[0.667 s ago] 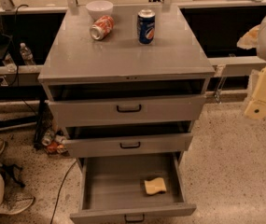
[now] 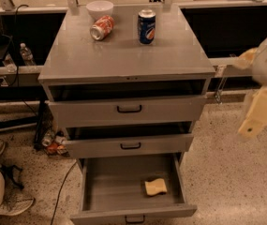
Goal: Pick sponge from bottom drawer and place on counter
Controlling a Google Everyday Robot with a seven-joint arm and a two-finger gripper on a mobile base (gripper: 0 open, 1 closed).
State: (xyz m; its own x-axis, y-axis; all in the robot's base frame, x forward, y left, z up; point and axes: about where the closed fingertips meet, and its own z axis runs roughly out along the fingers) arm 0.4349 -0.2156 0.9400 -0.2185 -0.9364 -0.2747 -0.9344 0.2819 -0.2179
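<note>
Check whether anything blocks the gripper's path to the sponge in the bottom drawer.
Nothing visible does. The gripper hangs right of the cabinet; the sponge lies uncovered in the open bottom drawer, forward of the middle drawer.

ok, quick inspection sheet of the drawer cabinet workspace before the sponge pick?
Surface: counter, grey and flat.
Job's things: sponge lies in the open bottom drawer, right of centre, near the front.
Clutter: white bowl, orange can on its side, blue can upright, all at the counter's back.
Gripper: gripper is right of the cabinet, over the floor, away from the sponge.
Cables: black cable on the floor, left of the cabinet.
Surroundings: water bottle at left.
</note>
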